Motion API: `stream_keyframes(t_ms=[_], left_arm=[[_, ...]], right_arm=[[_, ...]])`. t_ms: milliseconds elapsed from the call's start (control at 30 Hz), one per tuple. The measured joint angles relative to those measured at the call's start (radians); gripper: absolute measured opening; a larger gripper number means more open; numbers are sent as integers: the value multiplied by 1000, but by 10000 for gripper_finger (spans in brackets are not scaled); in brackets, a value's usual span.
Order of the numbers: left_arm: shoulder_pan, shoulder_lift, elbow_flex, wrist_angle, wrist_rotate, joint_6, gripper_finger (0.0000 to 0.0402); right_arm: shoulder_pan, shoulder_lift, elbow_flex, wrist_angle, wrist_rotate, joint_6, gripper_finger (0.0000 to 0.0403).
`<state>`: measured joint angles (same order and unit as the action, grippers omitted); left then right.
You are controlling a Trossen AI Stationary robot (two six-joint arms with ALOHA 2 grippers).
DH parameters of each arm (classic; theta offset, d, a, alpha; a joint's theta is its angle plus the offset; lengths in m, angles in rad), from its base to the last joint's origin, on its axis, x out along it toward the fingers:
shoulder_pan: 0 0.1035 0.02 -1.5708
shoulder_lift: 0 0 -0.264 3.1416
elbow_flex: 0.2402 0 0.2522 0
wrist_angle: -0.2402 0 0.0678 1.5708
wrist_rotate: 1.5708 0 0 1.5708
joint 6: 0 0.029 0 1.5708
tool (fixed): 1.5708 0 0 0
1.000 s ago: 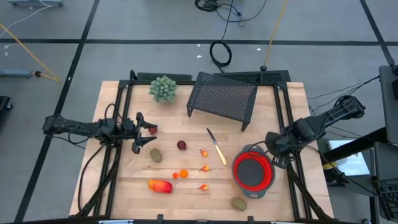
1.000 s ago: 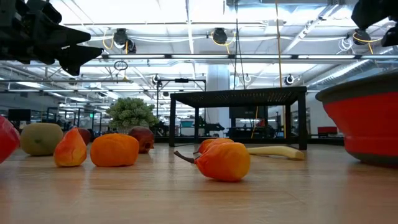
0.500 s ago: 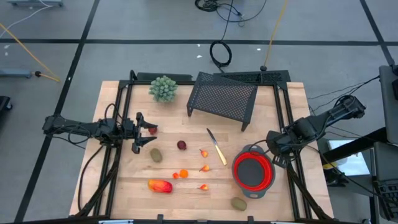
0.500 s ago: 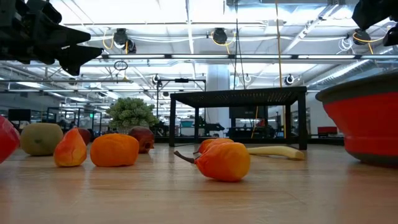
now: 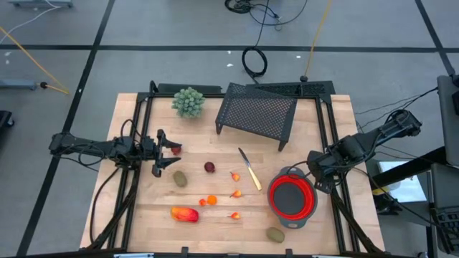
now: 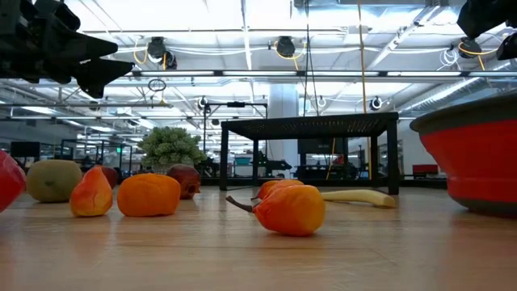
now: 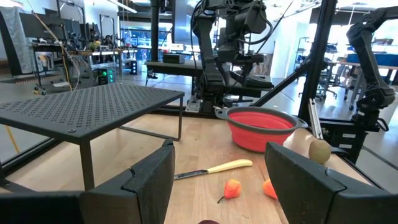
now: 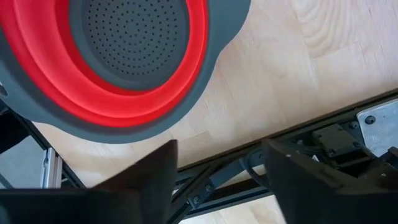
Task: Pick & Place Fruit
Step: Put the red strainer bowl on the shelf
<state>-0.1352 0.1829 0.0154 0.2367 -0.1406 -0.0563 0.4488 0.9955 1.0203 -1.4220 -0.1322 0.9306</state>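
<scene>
Fruit is scattered across the lower middle of the table: a red-yellow oblong (image 5: pixel 184 213), dark red ball (image 5: pixel 209 167), and two brownish ovals (image 5: pixel 180 178) (image 5: pixel 275 234). Left gripper (image 5: pixel 162 153) hangs open at mid-left, empty. Right gripper (image 5: pixel 320 179) sits open beside the red colander (image 5: pixel 292 198), holding nothing.

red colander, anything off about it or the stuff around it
Nothing stands out. The red colander sits upright and empty on the table, with the right end effector open beside its rim. One brownish-green oval lies just outside it near the table's front edge, not spilled.
</scene>
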Motion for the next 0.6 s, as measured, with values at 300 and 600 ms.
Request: stream_keyframes(t_ms=[300, 600], left_arm=[[0, 0, 0, 0, 0, 24, 250], [0, 0, 0, 0, 0, 56, 250]], right_arm=[[0, 6, -1, 53, 6, 56, 314], [0, 18, -148, 178, 14, 88, 314]])
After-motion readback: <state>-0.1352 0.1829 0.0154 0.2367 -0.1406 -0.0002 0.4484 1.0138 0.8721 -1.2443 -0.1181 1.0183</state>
